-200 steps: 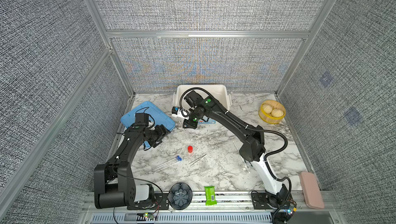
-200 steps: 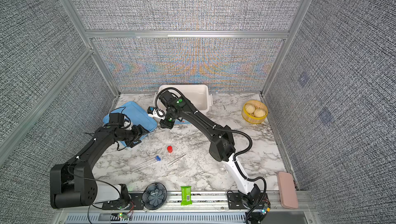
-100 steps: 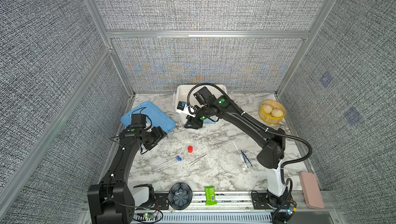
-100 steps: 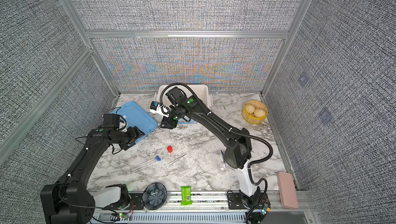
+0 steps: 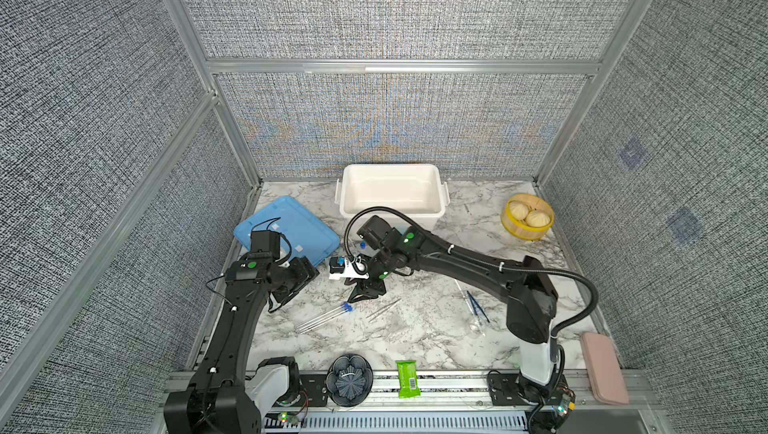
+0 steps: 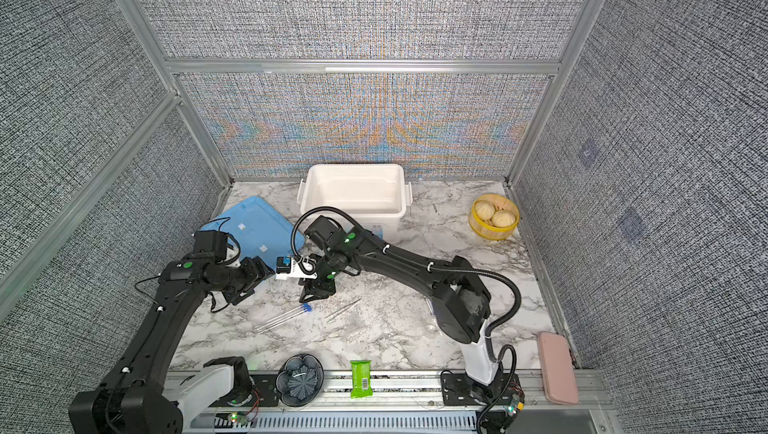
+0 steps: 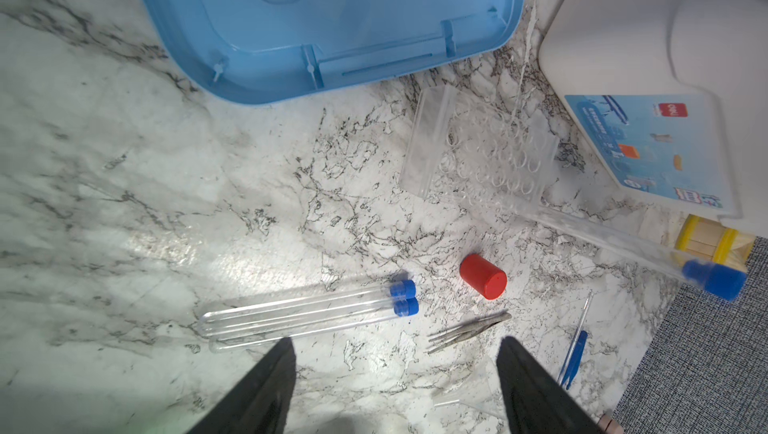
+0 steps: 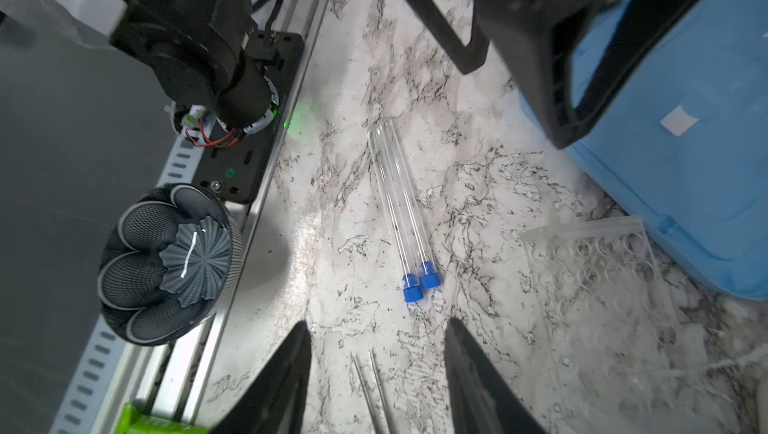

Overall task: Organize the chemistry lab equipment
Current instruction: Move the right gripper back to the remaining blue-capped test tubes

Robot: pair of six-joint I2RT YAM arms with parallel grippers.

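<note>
Moved close to the thin, clear, blue-capped tubes (image 8: 399,203), the right gripper (image 8: 378,323) is held open, empty; the left gripper (image 7: 395,340) likewise.

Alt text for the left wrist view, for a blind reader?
The open left gripper hangs over a marble tabletop, above two slender clear blue-capped tubes lying side by side, a small red cylinder and silver tweezers. A translucent blue plastic lid lies nearby.

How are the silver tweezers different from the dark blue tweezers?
Silver metal tweezers lie mid-table by two clear blue-capped tubes; dark blue tweezers lie further right beside a thin clear dropper. One is silvery grey, the other dark blue. Both lie flat on the marble table.
</note>
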